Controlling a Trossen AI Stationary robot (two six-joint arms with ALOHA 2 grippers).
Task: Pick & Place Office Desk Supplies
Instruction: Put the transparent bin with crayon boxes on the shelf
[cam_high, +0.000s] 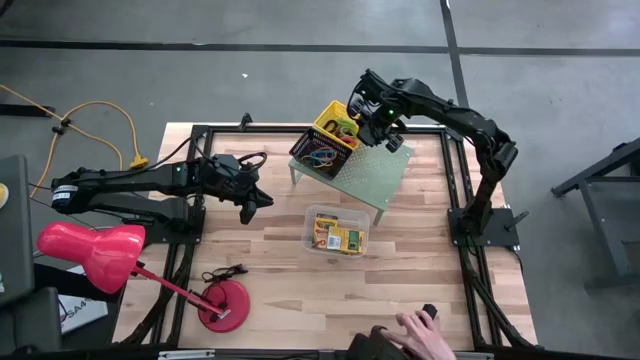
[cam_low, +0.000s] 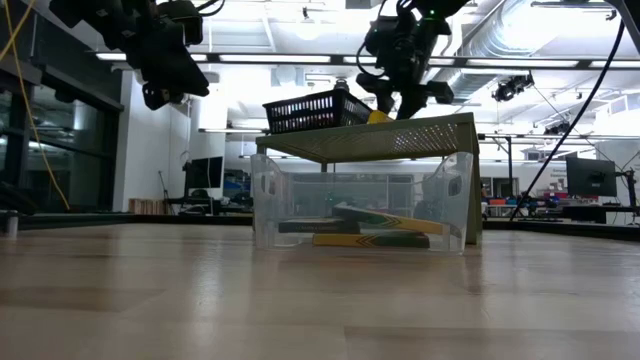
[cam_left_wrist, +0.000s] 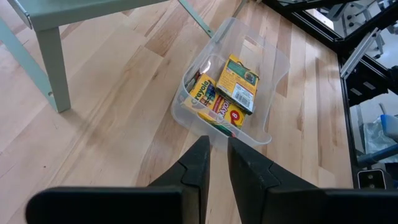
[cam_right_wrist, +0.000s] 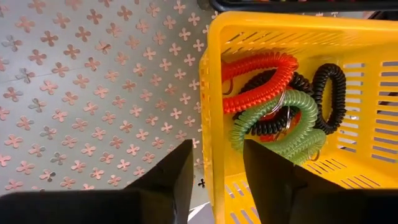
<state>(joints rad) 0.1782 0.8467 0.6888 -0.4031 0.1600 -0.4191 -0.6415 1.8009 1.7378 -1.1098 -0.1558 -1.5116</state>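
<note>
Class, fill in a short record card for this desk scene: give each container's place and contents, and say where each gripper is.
clear tub: on the table, holds crayon boxes
yellow basket: on the green shelf, holds coiled rings
black mesh tray: on the shelf, holds rubber bands
left gripper: above bare table, jaws nearly closed
right gripper: over the basket's edge, jaws open

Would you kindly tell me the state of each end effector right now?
Left end effector: nearly shut, empty, above the table.
Right end effector: open, empty, straddling the yellow basket wall.
</note>
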